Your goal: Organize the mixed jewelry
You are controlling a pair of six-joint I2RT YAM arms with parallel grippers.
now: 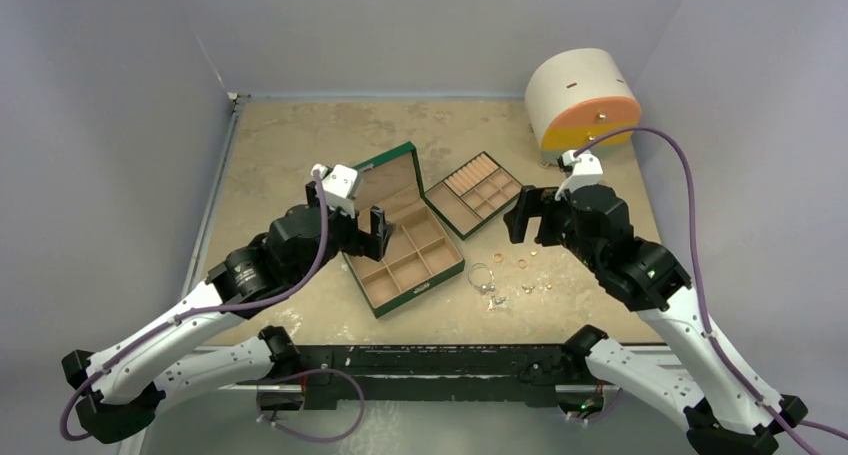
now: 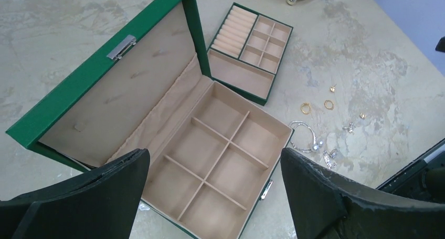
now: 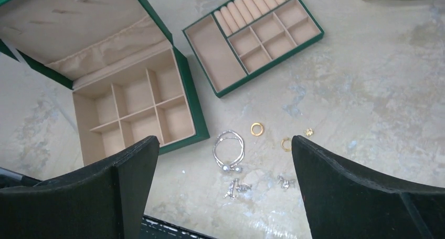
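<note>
We're looking down on a mottled tan counter, blotchy and pale-stained all over, boxed in by plain grey-lavender walls on three sides, with a black rail along the near edge. Back right stands the round white-and-orange drawer cabinet. In the middle sits the green box with tan compartments, lid raised, and just beside it is a green tray with ring rolls.

The mixed jewelry lies loose on the bare counter, right of the box and in front of the tray: a thin silver wire hoop, a small gold ring, a second gold ring, a tiny gold stud and little silver earrings nearest the rail.

The left pincer hangs above the box, jaws spread wide and holding nothing. The right pincer hovers over the jewelry, its jaws also wide apart and empty.
</note>
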